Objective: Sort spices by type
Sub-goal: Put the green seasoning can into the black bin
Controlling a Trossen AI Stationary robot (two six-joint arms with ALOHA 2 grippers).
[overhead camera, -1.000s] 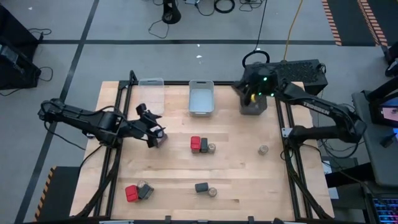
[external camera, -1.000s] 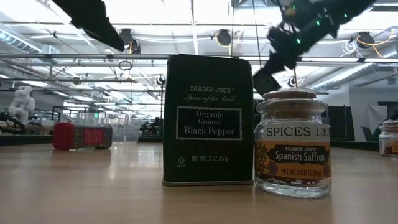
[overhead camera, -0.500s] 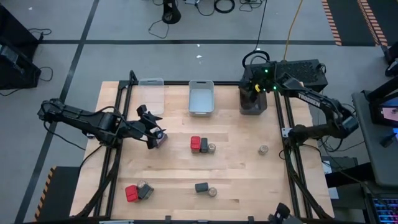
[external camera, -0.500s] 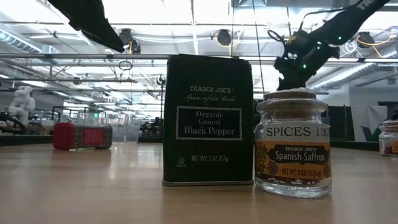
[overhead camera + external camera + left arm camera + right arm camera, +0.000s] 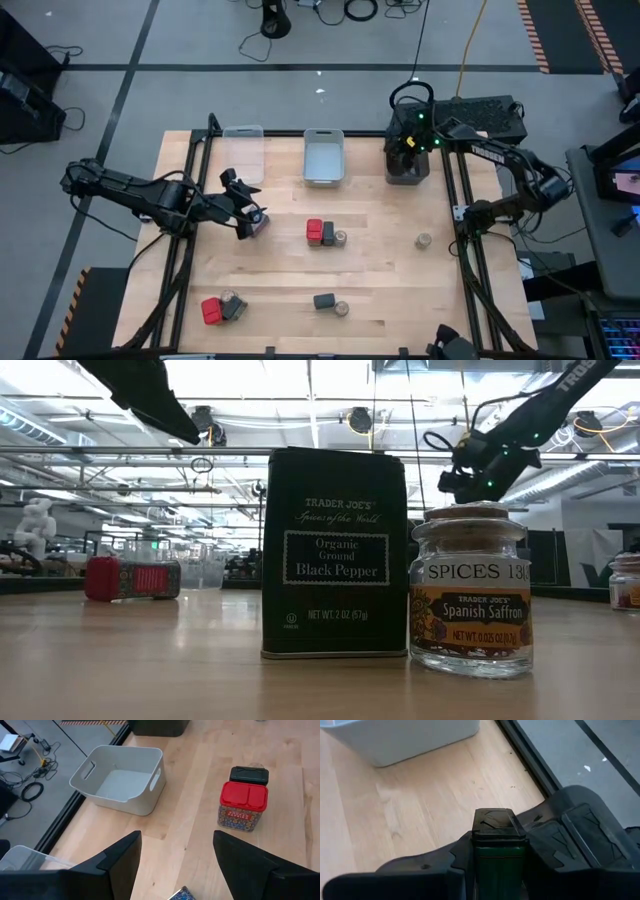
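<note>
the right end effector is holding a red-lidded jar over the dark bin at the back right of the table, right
Not quite. The right end effector is shut on a dark green pepper tin, not a red-lidded jar; the right wrist view shows it between the fingers. The rest holds: in the high view it is over the dark bin at the table's back right.

Robotics lab: framed workbench [image 5: 380,290], floor cables [image 5: 362,10].

R gripper [image 5: 405,150] (clamped on dark green tin [image 5: 499,851]) has lowered over dark bin [image 5: 406,172].
</note>
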